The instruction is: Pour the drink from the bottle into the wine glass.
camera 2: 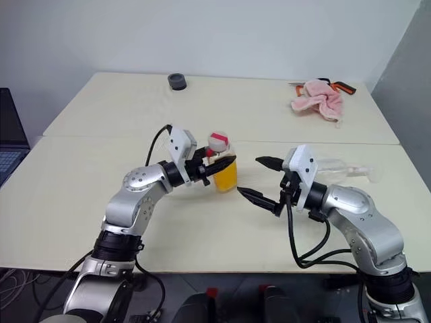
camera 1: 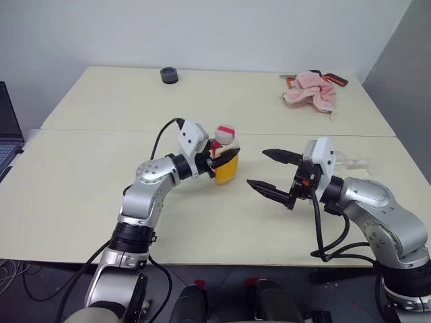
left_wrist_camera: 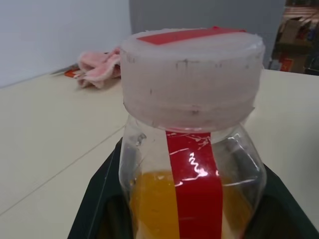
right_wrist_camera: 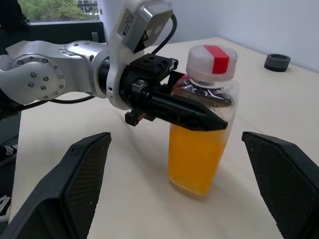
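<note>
The bottle [camera 1: 227, 160] is a small clear one with a red stripe and a red-and-white cap [left_wrist_camera: 192, 74], about half full of orange drink [right_wrist_camera: 197, 154]. My left gripper [camera 1: 217, 156] is shut on its upper body, one black finger [right_wrist_camera: 184, 112] lying across it below the cap. The bottle stands nearly upright over the table's middle; I cannot tell whether its base touches. My right gripper [camera 1: 256, 167] is open, level, a short way to the bottle's right and pointing at it. The wine glass [camera 2: 340, 167] seems to lie on its side on the table behind my right arm, partly hidden.
A pink cloth [camera 1: 311, 91] with an orange-handled tool under it lies at the far right of the table [camera 1: 81, 182]. A small black round thing [camera 1: 169, 75] sits at the far edge. A laptop [camera 1: 8, 131] pokes in at the left.
</note>
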### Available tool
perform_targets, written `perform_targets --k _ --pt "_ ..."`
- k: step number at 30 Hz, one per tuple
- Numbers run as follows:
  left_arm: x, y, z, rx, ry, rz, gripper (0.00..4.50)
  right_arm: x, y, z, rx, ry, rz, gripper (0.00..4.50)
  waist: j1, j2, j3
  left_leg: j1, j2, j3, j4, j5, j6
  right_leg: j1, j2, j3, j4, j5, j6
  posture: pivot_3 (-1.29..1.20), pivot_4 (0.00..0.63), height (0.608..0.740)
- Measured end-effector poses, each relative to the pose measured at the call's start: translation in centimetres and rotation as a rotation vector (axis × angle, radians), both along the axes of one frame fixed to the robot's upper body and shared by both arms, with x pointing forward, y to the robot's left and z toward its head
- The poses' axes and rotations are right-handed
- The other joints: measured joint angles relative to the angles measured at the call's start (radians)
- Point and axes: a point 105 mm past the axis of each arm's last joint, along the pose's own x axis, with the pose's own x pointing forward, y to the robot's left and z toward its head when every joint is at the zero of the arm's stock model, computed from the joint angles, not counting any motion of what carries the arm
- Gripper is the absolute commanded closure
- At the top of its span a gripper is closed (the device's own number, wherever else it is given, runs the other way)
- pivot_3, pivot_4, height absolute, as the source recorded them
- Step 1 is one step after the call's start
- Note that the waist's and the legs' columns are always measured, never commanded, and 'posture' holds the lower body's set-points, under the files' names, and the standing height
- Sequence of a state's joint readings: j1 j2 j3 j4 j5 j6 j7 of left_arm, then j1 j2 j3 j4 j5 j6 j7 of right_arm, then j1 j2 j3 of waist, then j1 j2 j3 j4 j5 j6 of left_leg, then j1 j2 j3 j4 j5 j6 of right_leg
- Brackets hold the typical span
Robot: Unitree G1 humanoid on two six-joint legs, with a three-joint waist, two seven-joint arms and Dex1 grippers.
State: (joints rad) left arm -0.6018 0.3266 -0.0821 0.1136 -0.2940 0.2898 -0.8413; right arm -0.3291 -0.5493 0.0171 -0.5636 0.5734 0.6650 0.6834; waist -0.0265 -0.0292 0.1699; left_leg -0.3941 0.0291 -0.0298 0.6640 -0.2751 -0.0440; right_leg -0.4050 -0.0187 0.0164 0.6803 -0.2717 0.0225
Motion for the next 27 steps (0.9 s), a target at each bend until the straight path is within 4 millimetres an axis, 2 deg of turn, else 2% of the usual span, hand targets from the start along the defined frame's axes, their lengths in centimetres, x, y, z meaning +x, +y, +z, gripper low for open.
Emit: perform_targets --k 11,15,20,27 --pt "-0.2 -2.6 -0.3 -0.005 0.016 -0.161 2.69 -1.4 -0.5 1.7 0.016 -0.003 -0.026 0.0 0.0 0.0 0.0 -0.001 0.0 0.0 0.0 0.0 0.0 0.0 0.0 0.0 0.0 0.0 0.0 0.0 0.15 0.74" --pt "-0.7 -3.0 -0.4 0.0 0.025 -0.222 2.69 -1.1 -0.4 2.0 0.017 -0.004 -0.048 0.0 -0.001 0.0 0.0 -0.001 0.0 0.0 0.0 0.0 0.0 0.0 0.0 0.0 0.0 0.0 0.0 0.0 0.15 0.74" --pt "-1.4 -4.1 -0.6 0.023 0.044 -0.326 2.69 -0.4 1.0 2.8 0.04 -0.03 -0.062 0.0 -0.001 0.0 0.0 -0.001 0.0 0.0 0.0 0.0 0.0 0.0 0.0 0.0 0.0 0.0 0.0 0.0 0.15 0.74" --pt "-1.5 -4.5 -0.9 0.03 0.051 -0.377 2.69 0.9 1.5 2.2 0.042 -0.016 -0.126 0.0 -0.002 0.0 0.0 -0.001 0.0 0.0 0.0 0.0 0.0 -0.001 0.0 0.0 0.0 0.0 0.0 0.0 0.15 0.74"
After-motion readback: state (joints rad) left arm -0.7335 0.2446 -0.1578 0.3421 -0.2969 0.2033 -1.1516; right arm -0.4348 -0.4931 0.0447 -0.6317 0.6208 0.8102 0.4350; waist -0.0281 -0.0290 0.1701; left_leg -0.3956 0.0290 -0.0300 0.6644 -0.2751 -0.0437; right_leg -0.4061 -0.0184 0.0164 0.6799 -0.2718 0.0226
